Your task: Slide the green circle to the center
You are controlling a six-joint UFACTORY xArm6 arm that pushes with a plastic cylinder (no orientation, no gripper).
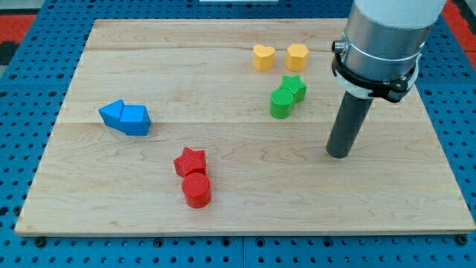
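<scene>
The green circle (282, 102) sits on the wooden board (238, 201), right of centre and toward the view's top. A green star (294, 87) touches it on its upper right. My tip (338, 154) rests on the board to the right of and below the green circle, well apart from it. The rod rises from the tip to the arm's grey body at the view's top right.
A yellow heart (263, 56) and a yellow hexagon (297, 56) stand above the green blocks. Two blue blocks (125, 117) touch each other at the left. A red star (190, 161) and a red circle (197, 189) touch below centre.
</scene>
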